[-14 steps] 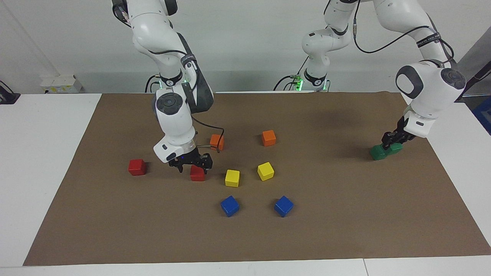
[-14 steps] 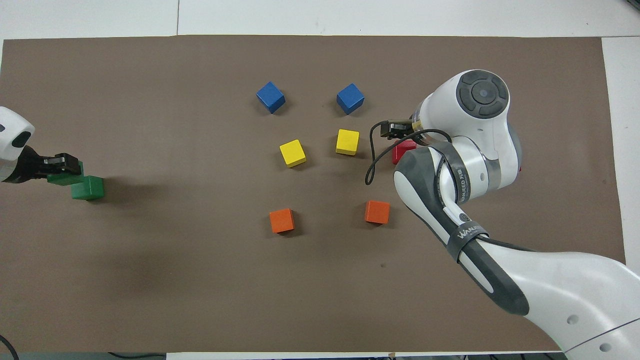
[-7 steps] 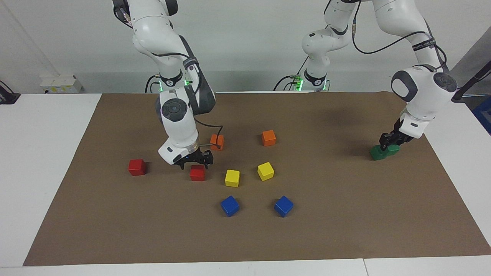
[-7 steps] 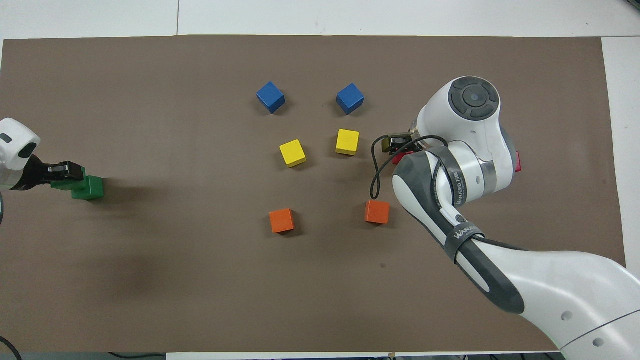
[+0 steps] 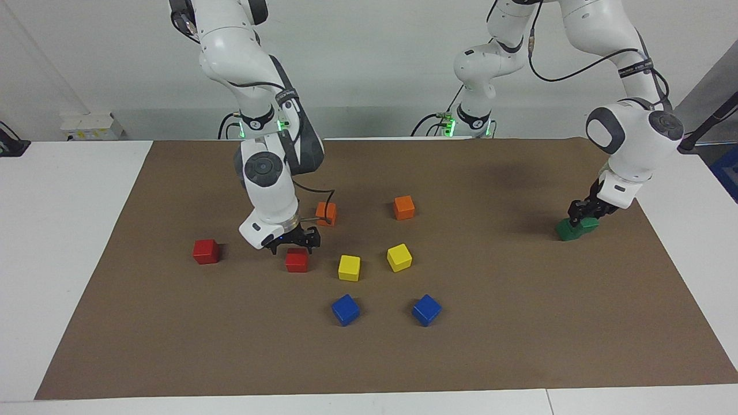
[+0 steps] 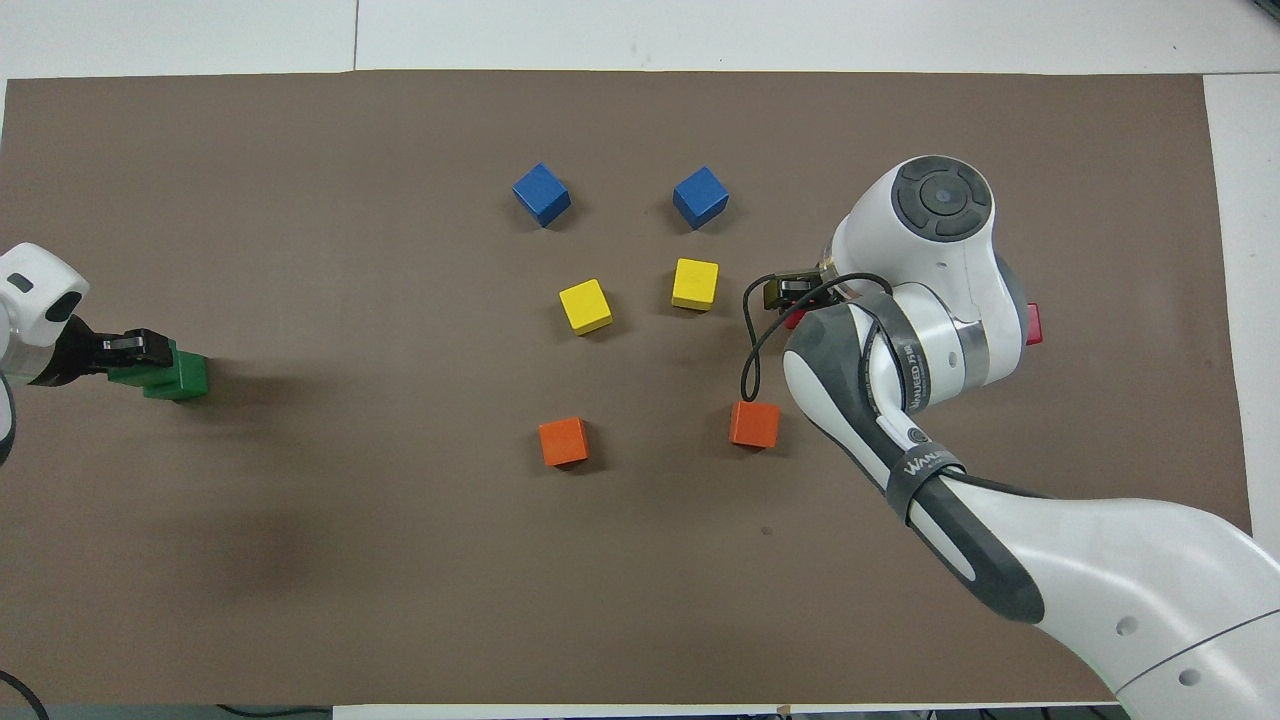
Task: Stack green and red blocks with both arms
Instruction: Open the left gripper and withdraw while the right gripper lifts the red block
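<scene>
We can read part of a word, "WAN", in white letters on the dark band around the right arm, lower right of the overhead view.

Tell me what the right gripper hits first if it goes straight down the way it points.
Probably the small glossy red cube on the mat beside the yellow cubes: the open right gripper hangs just above it, pointing down, though exact alignment is hard to judge.

In the overhead view the right arm covers most of both red blocks; only slivers show; the left arm is cut off at the edge, hiding part of the held green block.
</scene>
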`<action>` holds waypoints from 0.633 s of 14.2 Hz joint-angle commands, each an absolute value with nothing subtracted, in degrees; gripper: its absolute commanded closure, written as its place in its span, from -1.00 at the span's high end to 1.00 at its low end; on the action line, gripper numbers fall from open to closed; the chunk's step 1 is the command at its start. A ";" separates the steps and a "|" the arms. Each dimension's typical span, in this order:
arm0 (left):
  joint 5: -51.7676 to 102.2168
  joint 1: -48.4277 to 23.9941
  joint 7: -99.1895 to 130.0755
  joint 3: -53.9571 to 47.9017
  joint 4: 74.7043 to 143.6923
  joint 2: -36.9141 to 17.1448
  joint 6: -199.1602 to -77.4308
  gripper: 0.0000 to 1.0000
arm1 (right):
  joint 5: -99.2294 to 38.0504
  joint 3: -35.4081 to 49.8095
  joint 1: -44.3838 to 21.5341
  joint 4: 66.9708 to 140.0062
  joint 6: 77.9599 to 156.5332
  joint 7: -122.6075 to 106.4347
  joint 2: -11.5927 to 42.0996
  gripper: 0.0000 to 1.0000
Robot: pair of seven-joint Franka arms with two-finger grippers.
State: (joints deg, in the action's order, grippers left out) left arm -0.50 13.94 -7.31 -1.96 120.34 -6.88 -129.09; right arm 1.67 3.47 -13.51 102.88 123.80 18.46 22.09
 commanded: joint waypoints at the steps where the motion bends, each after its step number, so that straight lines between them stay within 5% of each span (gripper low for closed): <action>1: 0.53 14.68 -8.79 -2.37 122.69 -5.36 -130.69 -1.00 | 1.50 3.69 -13.27 102.22 124.89 17.58 22.76 1.00; 3: 0.53 14.68 -10.18 -2.37 122.78 -5.27 -130.87 -1.00 | 1.41 3.69 -13.27 101.78 125.59 17.75 23.38 1.00; 4: 0.53 14.76 -13.50 -2.29 122.78 -5.36 -130.96 -0.52 | 1.41 3.69 -13.27 101.43 125.77 17.84 23.73 1.00; 5: 0.53 14.85 -15.19 -2.29 122.78 -5.27 -130.78 0.98 | 1.49 3.69 -13.27 101.16 125.86 17.93 24.17 1.00; 9: 0.53 15.38 -15.47 -2.29 122.26 -5.36 -129.64 1.00 | 1.41 3.69 -13.10 100.99 127.62 17.93 25.05 1.00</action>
State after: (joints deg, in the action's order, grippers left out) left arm -0.46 14.48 -13.73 -1.90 120.66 -6.88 -129.44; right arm 1.63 3.47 -13.51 102.22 126.83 18.46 23.71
